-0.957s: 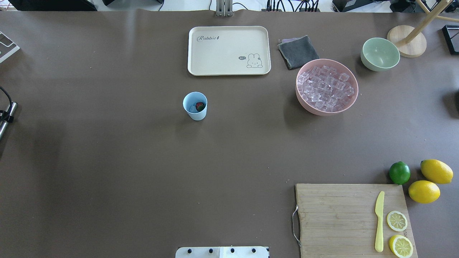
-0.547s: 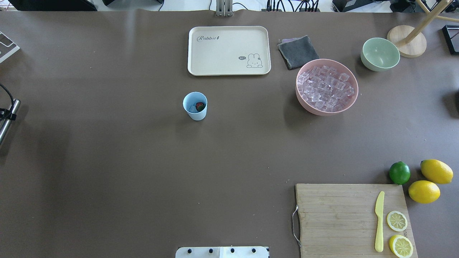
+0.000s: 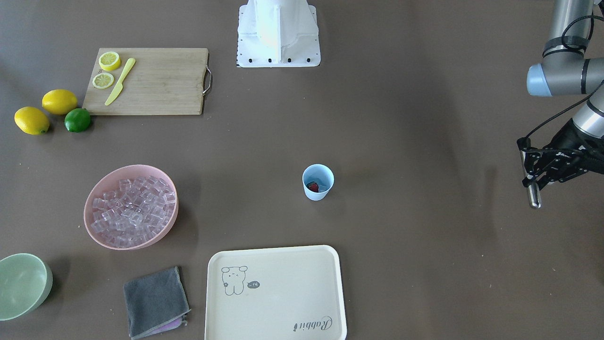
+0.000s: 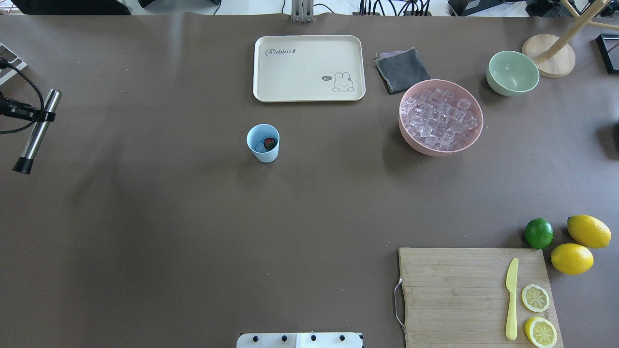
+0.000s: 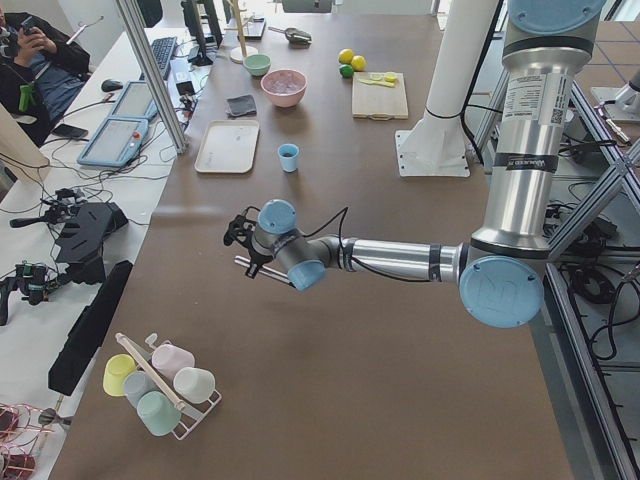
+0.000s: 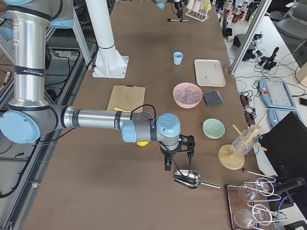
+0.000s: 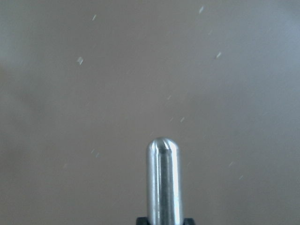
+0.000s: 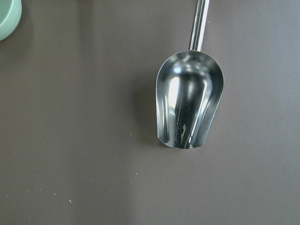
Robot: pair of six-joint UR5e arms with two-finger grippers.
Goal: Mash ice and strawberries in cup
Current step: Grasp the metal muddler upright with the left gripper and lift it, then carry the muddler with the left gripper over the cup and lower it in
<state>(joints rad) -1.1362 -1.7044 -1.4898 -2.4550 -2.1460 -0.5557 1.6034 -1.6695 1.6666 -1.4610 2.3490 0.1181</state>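
well, jaws of the left gripper (image 4: pixel 45 116) pinch the muddler (image 4: pixel 33 141) far left of the cup (image 4: pixel 264 154), so an off-centre plunge could tip it, spilling strawberry (image 4: pixel 270 143) and ice (image 4: pixel 260 146); for the right gripper (image 6: pixel 178 164) i cannot tell.

**Robotics lab, not a kitchen**

From my remote seat this reads as a robotics lab. In the exterior left view, a big UR arm (image 5: pixel 520 150) fills the right side next to a white pedestal (image 5: pixel 450 80). Upper left has alu frame posts (image 5: pixel 150 70), a teach pendant (image 5: pixel 118 140) and a keyboard (image 5: pixel 163 55) on a white side bench. Black mech parts (image 5: pixel 85 225) lie at left edge, w/ a seated operator (image 5: pixel 35 60) in the top left corner. The table (image 4: pixel 145 241) is wrapped in brown paper, w/ cables (image 4: pixel 387 7) along the overhead view's top edge.
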